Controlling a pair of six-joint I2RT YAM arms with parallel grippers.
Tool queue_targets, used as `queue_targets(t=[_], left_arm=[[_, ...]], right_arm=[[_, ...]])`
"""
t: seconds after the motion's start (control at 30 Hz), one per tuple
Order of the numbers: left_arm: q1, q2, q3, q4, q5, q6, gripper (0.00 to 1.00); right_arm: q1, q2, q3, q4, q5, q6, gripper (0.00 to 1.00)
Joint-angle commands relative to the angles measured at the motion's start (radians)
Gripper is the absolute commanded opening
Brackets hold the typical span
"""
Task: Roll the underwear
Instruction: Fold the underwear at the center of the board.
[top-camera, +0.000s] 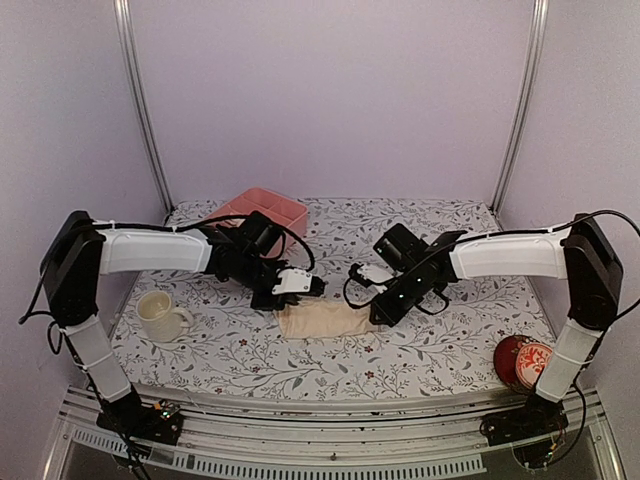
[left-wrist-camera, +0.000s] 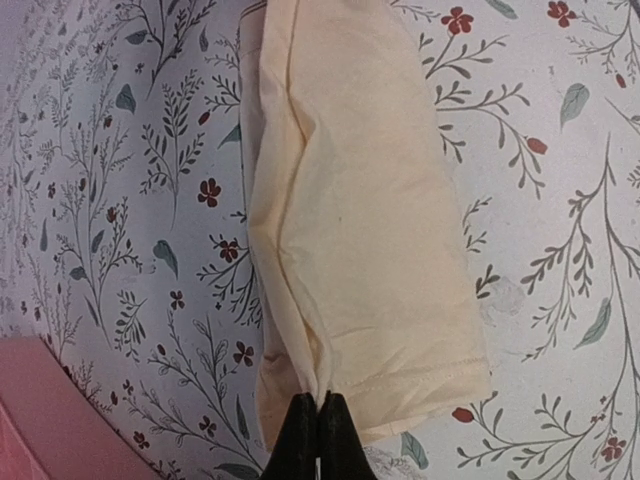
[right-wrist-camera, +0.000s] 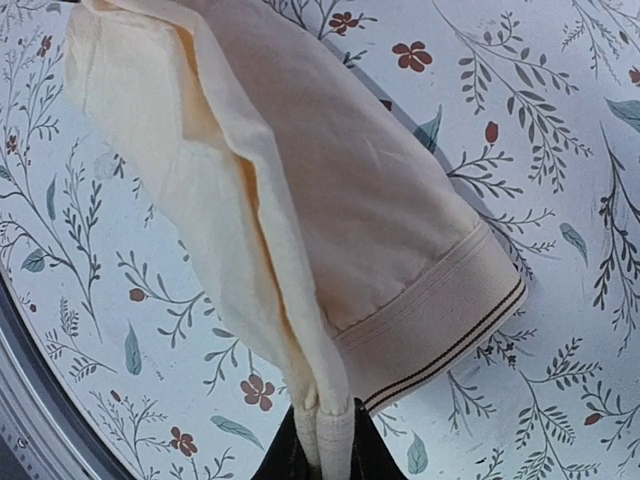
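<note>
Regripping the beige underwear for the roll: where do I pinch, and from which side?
Pinch the striped waistband end of the underwear at its folded edge, coming low from the right. It lies folded narrow, and the band looks its firmest part. The right hand is shut there; the left hand pinches the opposite hem.

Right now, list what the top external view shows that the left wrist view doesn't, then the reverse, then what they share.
Only the top external view: both arms, the right fingers at the garment's other end, a cream mug and a red patterned container. Only the left wrist view: the stitched hem up close, with the left fingers shut on it at the fold. Both: the peach-beige underwear on the floral cloth, and a bit of the pink tray.
</note>
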Motion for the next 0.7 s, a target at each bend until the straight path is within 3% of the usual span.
queue_targets(t=[0.0,0.2,0.67], left_arm=[[0.016,0.03,0.016,0.049,-0.043,-0.037,0.0],[0.018,0.078,0.028,0.077,-0.084,-0.051,0.0],[0.034,0.132,0.016,0.155,-0.165,-0.083,0.0]], right_arm=[[-0.012,0.059,0.052,-0.009,0.076,-0.008,0.12],[-0.017,0.122,0.125,0.004,0.178,0.004,0.25],[-0.019,0.19,0.121,0.094,0.39,0.009,0.38]])
